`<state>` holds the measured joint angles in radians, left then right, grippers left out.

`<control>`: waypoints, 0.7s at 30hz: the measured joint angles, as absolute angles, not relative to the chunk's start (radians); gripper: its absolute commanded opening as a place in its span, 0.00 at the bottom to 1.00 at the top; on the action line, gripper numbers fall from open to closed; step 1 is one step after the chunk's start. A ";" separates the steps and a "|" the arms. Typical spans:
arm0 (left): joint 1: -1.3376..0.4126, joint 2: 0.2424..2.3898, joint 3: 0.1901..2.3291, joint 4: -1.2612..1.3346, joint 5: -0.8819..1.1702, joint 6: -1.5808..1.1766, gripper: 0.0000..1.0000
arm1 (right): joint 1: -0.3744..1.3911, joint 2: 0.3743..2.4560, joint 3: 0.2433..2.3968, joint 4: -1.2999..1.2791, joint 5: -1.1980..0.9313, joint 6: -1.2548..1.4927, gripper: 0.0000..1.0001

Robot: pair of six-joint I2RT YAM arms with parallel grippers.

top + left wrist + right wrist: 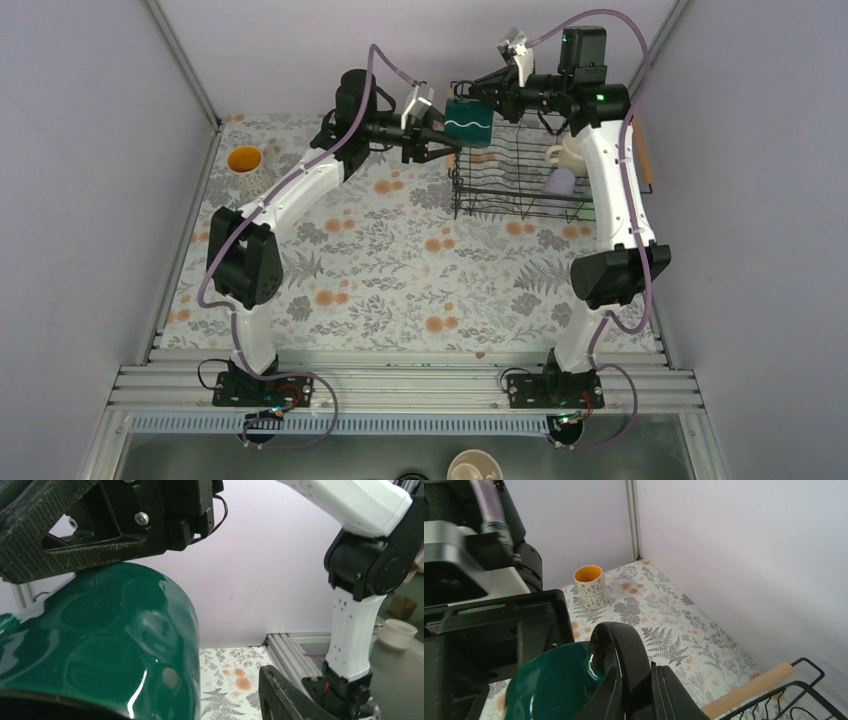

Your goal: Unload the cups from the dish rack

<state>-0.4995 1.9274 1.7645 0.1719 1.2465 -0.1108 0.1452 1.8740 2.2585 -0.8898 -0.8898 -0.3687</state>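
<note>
My right gripper point(478, 92) is shut on the dark handle point(619, 645) of the dark green mug point(468, 122) and holds it in the air at the dish rack's point(520, 195) far left corner. My left gripper point(436, 140) is open right beside the mug's left side. In the left wrist view the mug point(100, 645) fills the left half and one left finger point(285, 695) shows at lower right. The cream mug point(567, 153) and the lavender tumbler point(558, 183) sit in the rack. The floral mug point(245, 162) stands on the mat at far left. The mint green cup is out of view.
A tan-beige handleless cup point(473, 467) stands on the grey surface below the table's near edge. The rack's wooden handle point(749, 687) lies under the right wrist. The right arm point(355, 625) stands close to the rack. Walls close the back and both sides.
</note>
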 measured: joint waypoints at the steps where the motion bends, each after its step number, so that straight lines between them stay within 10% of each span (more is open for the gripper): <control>1: -0.500 1.927 1.767 0.167 1.243 -0.115 0.22 | 0.147 1.874 2.259 -0.888 -0.897 -0.367 0.03; 7: -0.497 1.927 1.774 0.133 1.226 -0.116 0.02 | 0.156 1.874 2.259 -0.870 -0.926 -0.378 0.06; 12: -0.498 1.926 1.783 0.097 1.216 -0.080 0.02 | 0.156 1.872 2.254 -0.862 -0.927 -0.366 0.47; 21: -0.508 1.956 2.031 -0.430 0.971 0.263 0.02 | 0.156 1.796 2.157 -0.829 -0.710 -0.416 0.74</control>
<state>-0.5076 1.9564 2.0312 -0.4297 0.9710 0.2626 0.1558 1.7962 2.1574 -0.8288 -0.7097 -0.4156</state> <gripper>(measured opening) 0.073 0.699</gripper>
